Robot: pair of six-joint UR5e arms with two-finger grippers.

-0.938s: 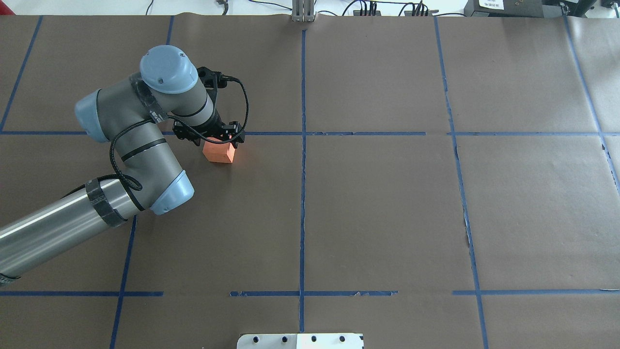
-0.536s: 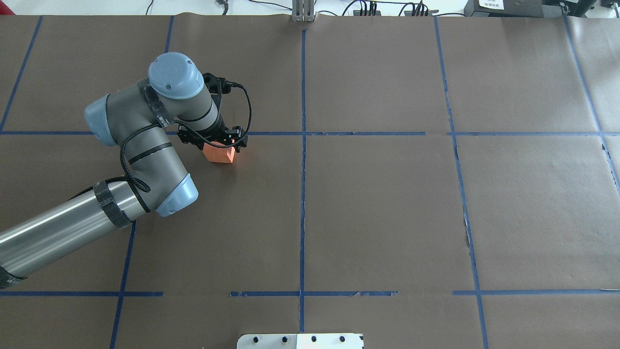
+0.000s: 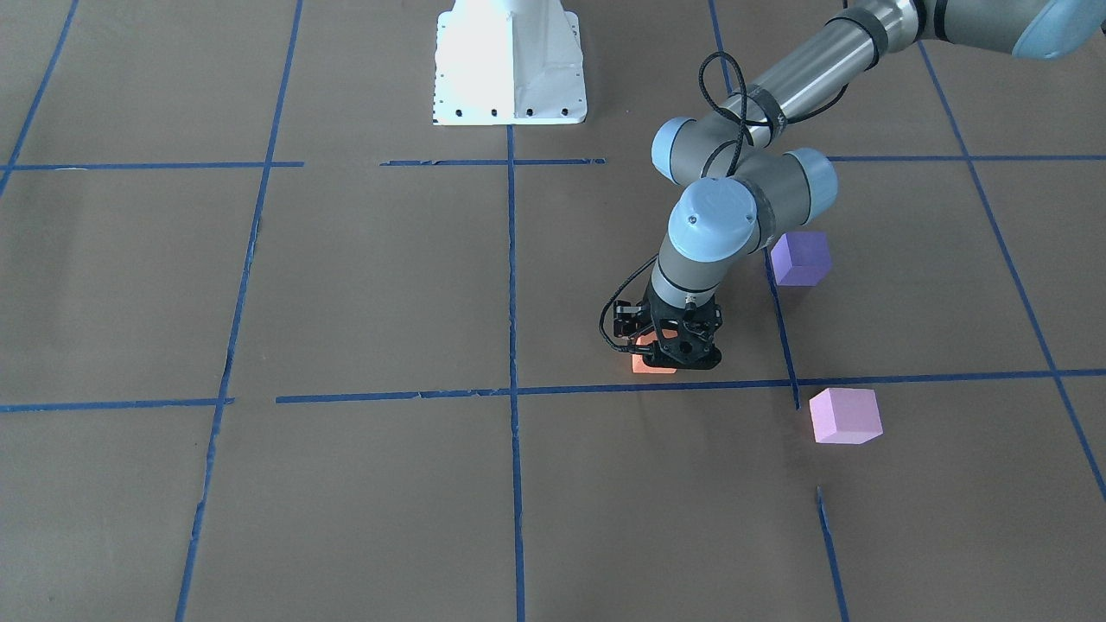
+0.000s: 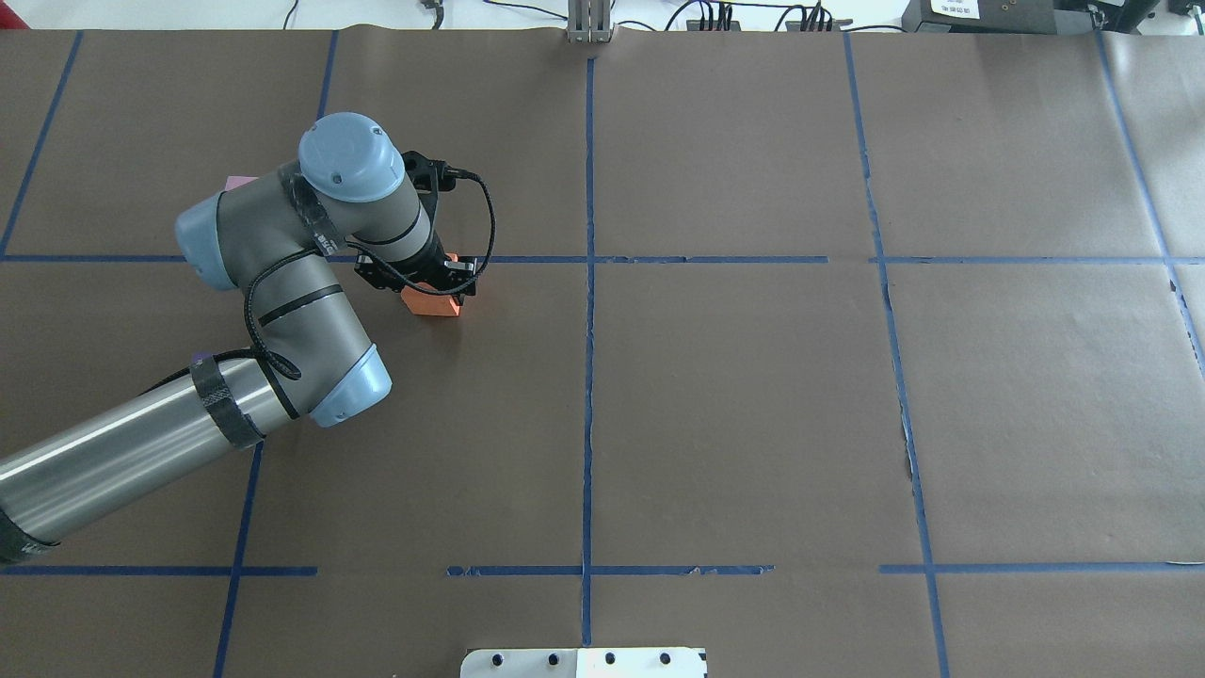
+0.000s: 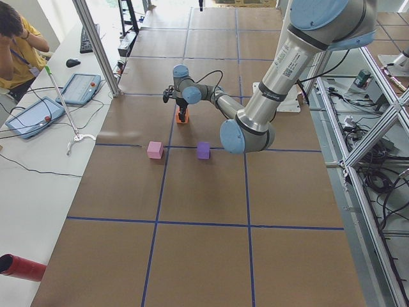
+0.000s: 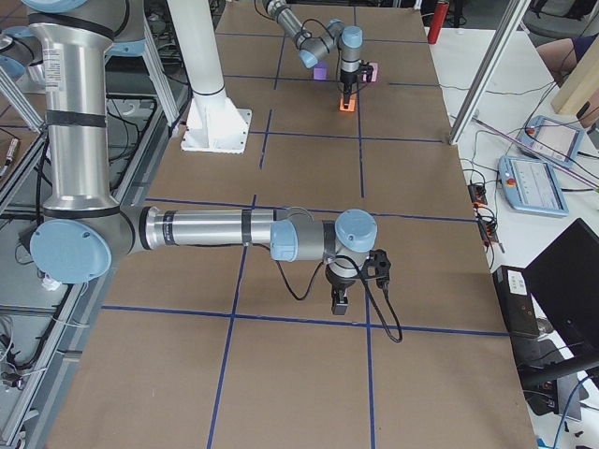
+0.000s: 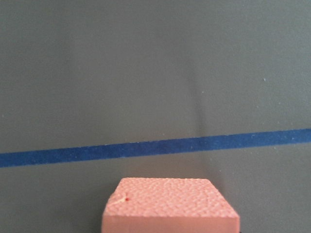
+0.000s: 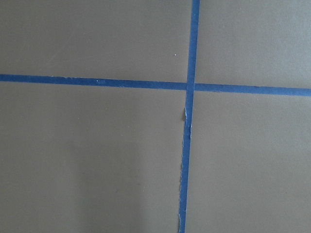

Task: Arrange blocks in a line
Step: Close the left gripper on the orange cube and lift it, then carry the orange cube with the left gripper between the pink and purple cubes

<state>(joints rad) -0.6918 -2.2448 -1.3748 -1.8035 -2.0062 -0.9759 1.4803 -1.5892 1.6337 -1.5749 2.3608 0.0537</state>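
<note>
The orange block [image 4: 435, 305] lies just below a blue tape line on the brown paper. My left gripper [image 4: 425, 280] is low over it, its jaws straddling the block and looking open; I see no squeeze. The left wrist view shows the block's top face [image 7: 170, 204] close below the camera. The violet-purple block [image 3: 799, 257] and the light pink block [image 3: 845, 415] lie apart, toward the robot's left of the orange block [image 3: 644, 364]. In the overhead view the arm hides most of both. My right gripper [image 6: 339, 301] hovers over bare paper, seen only in the exterior right view; I cannot tell its state.
Blue tape lines [image 4: 589, 282] divide the brown paper into squares. The robot's white base plate [image 3: 510, 60] is at the robot's edge of the table. Tablets and cables [image 5: 38, 115] lie on the white bench, where a person [image 5: 19, 38] sits.
My left arm has swung slightly right and lowered, so the gripper now covers more of the orange block. The block has stayed in place.
</note>
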